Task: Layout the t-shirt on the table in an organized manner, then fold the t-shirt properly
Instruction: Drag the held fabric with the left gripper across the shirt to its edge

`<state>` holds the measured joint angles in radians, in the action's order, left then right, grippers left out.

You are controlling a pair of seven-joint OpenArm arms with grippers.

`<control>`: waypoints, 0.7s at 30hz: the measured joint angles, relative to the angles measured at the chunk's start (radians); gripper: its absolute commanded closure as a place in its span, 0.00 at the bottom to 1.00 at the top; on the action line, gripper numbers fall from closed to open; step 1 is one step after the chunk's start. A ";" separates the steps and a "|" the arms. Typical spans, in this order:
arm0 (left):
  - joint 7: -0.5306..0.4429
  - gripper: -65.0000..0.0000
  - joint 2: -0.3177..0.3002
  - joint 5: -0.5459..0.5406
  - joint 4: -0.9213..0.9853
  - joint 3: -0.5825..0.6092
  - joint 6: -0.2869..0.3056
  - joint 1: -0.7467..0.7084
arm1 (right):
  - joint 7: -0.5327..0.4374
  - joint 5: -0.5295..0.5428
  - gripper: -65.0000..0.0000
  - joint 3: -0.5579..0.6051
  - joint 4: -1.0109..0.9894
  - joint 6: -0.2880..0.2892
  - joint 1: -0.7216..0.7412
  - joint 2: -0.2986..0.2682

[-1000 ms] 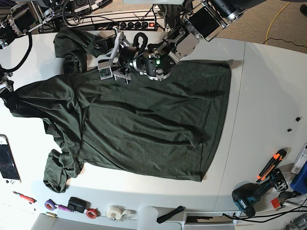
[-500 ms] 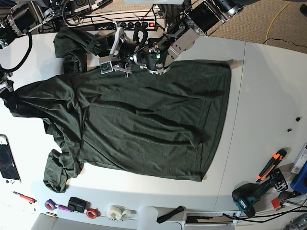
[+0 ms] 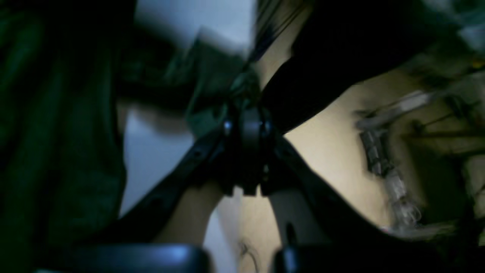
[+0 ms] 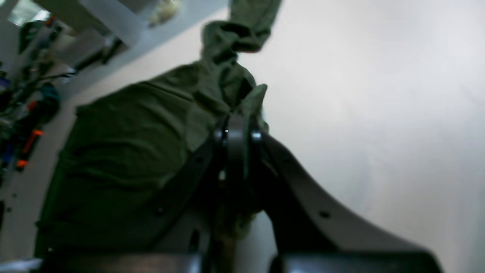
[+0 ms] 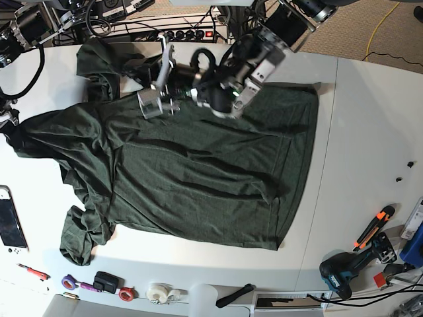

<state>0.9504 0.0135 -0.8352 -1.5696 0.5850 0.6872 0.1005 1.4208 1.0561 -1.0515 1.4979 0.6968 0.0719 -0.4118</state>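
Both grippers are pinched on cloth: the right gripper (image 4: 237, 131) is closed on a bunched edge of the t-shirt (image 5: 198, 165), and the left gripper (image 3: 244, 127) appears (blurred, dark view) clamped on a fold near the far sleeve. The shirt lies spread, wrinkled, across the desk (image 5: 370, 119). Pulling unevenly could drag the body askew, or a thin pinch could slip free.

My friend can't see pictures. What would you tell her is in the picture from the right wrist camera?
Close up, the right gripper is shut on a bunched edge of the dark green t-shirt. The wrinkly shirt spreads away to the left across the white table, and blurry tools sit at the far left edge.
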 measured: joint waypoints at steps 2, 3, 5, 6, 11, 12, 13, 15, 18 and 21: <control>0.128 1.00 0.000 -0.128 -0.079 -0.060 0.007 0.000 | 0.000 -0.037 1.00 0.000 0.000 0.000 0.000 0.000; 0.181 1.00 0.000 -0.183 -0.116 -0.088 0.007 0.000 | 0.000 -0.043 1.00 0.000 0.000 0.000 0.000 0.000; 0.277 1.00 0.000 -0.281 -0.182 -0.138 0.010 0.000 | 0.000 -0.064 1.00 0.000 0.000 0.000 0.000 0.000; 0.299 1.00 -0.003 -0.323 -0.207 -0.161 0.012 0.000 | 0.000 -0.071 1.00 0.000 0.000 0.000 0.000 0.000; 0.315 1.00 -0.040 -0.495 -0.317 -0.259 0.010 -0.001 | -0.028 -0.121 1.00 0.000 0.000 0.000 0.000 0.000; 0.316 1.00 -0.039 -0.502 -0.343 -0.284 0.010 0.000 | -0.035 -0.134 1.00 0.000 0.000 0.000 0.000 0.000; 0.314 1.00 -0.039 -0.520 -0.374 -0.307 0.009 0.000 | -0.039 -0.143 1.00 0.000 0.000 0.000 0.000 0.000; 0.306 1.00 -0.038 -0.550 -0.448 -0.351 0.010 0.000 | -0.050 -0.169 1.00 0.000 -0.001 0.000 0.000 0.000; 0.282 1.00 -0.036 -0.546 -0.568 -0.421 0.010 0.019 | -0.089 -0.219 1.00 0.000 -0.002 0.000 0.000 0.000; 0.267 1.00 -0.035 -0.542 -0.676 -0.478 0.010 0.060 | -0.111 -0.253 1.00 0.001 -0.002 0.000 0.000 0.000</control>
<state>1.2175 -0.0219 -1.3769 -2.2452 0.1066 0.6975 0.1600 1.3102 0.8028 -1.0508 1.4963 0.6968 0.0719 -0.4114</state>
